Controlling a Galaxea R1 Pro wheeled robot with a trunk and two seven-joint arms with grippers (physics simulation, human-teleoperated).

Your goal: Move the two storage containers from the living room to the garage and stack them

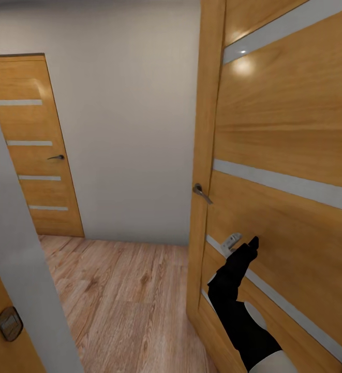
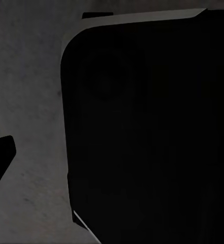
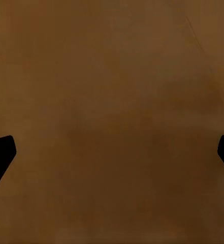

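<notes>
The right gripper (image 3: 114, 152) is sitting wide open with nothing between its two dark fingertips (image 3: 0, 155), one at each edge of the right wrist view, and it is facing plain brown wood close up. From the head view, the black right arm (image 1: 240, 305) is reaching up to an open wooden door (image 1: 284, 171), its tip at or just beside the panel. The left gripper's one visible fingertip (image 2: 0, 160) is hanging over grey speckled ground beside a large black shape (image 2: 152, 132); whether it is open, I cannot tell.

Two wooden doors are showing, each with pale stripes and a metal handle (image 1: 202, 192); the second, closed door (image 1: 33, 155) is standing in the pale wall (image 1: 129, 119). Light wood-plank flooring (image 1: 124, 300) is running between them. No writing is readable.
</notes>
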